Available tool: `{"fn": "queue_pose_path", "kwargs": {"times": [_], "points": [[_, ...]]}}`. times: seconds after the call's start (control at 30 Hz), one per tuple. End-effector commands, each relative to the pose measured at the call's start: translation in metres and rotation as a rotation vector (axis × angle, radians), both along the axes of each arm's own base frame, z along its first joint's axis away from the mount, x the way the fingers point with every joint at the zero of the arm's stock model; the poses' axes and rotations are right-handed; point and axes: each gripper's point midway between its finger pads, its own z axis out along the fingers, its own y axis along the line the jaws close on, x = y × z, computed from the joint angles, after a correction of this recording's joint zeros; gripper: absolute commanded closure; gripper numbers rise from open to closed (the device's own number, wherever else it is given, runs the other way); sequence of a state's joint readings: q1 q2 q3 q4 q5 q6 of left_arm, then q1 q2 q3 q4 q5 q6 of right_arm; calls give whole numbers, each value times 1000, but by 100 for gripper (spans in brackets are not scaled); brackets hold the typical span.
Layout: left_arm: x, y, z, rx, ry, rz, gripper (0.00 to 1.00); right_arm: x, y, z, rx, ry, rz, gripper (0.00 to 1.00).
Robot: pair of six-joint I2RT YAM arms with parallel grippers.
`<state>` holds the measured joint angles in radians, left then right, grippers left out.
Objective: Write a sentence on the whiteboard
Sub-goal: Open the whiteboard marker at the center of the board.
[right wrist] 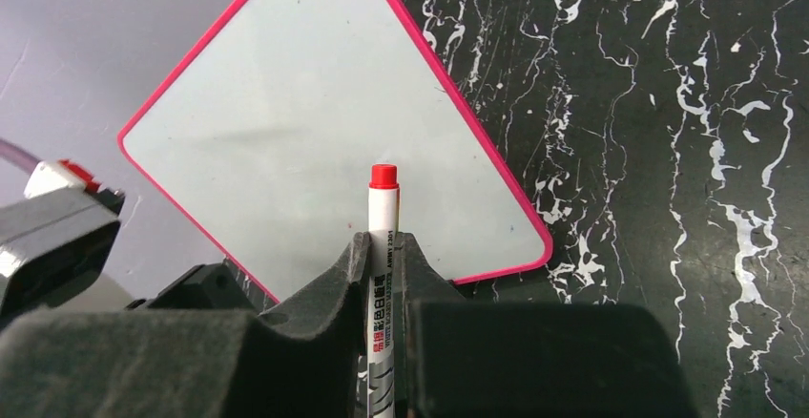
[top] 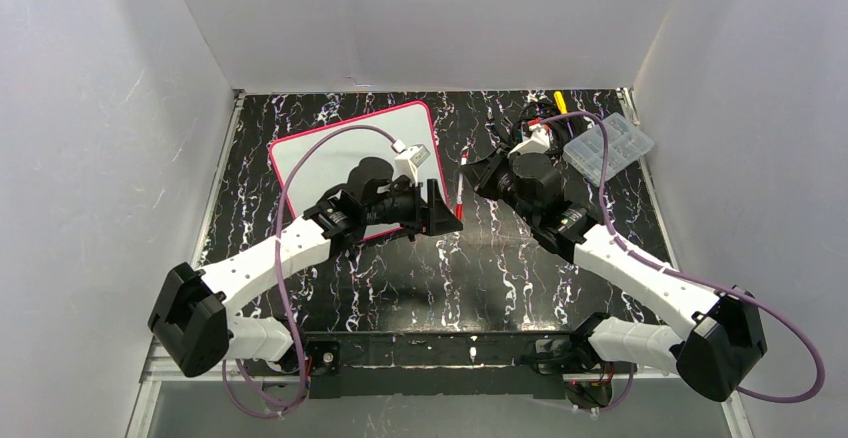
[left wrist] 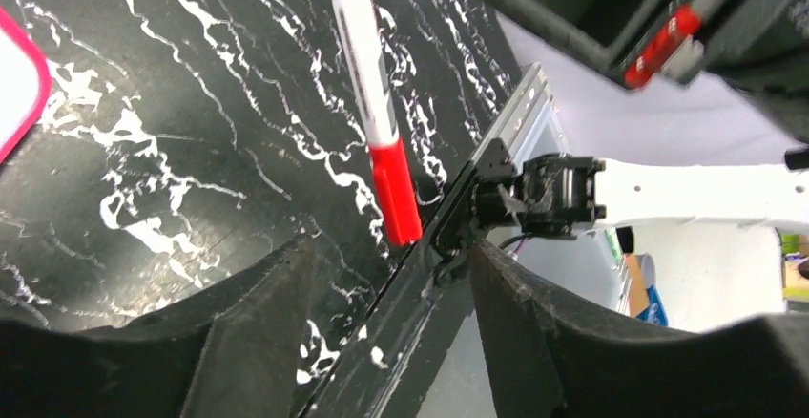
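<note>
Well, the right gripper [right wrist: 382, 258] is pinching a white marker [right wrist: 383, 210] with a red end. Beyond it, the whiteboard [right wrist: 324, 122] lies flat on the black table [top: 500, 268], plain white. The left gripper [left wrist: 386, 261] is wide apart, close to the marker's red end.

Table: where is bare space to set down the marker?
The table is bare near, between the left arm and right arm. Crowded: beside the whiteboard's right edge, where the left gripper, right gripper and marker meet.
</note>
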<state>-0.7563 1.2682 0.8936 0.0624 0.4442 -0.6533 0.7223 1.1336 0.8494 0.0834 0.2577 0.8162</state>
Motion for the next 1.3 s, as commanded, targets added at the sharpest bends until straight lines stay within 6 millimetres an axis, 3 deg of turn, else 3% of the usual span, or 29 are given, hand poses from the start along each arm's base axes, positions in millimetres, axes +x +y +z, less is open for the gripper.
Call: {"fn": "queue_pose_path", "kwargs": {"times": [0.0, 0.33, 0.47, 0.57, 0.67, 0.73, 0.87, 0.97, 1.1, 1.27], "points": [[5, -17, 28, -70, -5, -21, 47, -5, 6, 44, 99, -95, 16, 99], [9, -32, 30, -104, 31, -27, 71, -10, -2, 51, 105, -120, 0, 99], [5, -34, 29, -108, 35, -56, 100, -10, -5, 49, 96, -113, -14, 99], [-3, -28, 26, -100, 17, -79, 100, -12, -12, 49, 77, -106, -35, 99], [-7, -11, 20, -18, -31, -86, 100, -16, -25, 53, -4, -113, -51, 72], [-17, 8, 4, 113, -39, -133, 100, -20, -36, 55, -65, -109, -59, 54], [-37, 32, -2, 229, -117, -294, 100, -30, -49, 65, -170, -122, 7, 48], [-58, 42, -6, 248, -157, -443, 100, -36, -50, 75, -201, -125, 144, 40], [-83, 46, -8, 186, -179, -595, 100, -52, -39, 72, -158, -63, 426, 37], [-95, 49, -18, 159, -183, -672, 100, -98, -12, 60, -18, 48, 816, 27]]}}
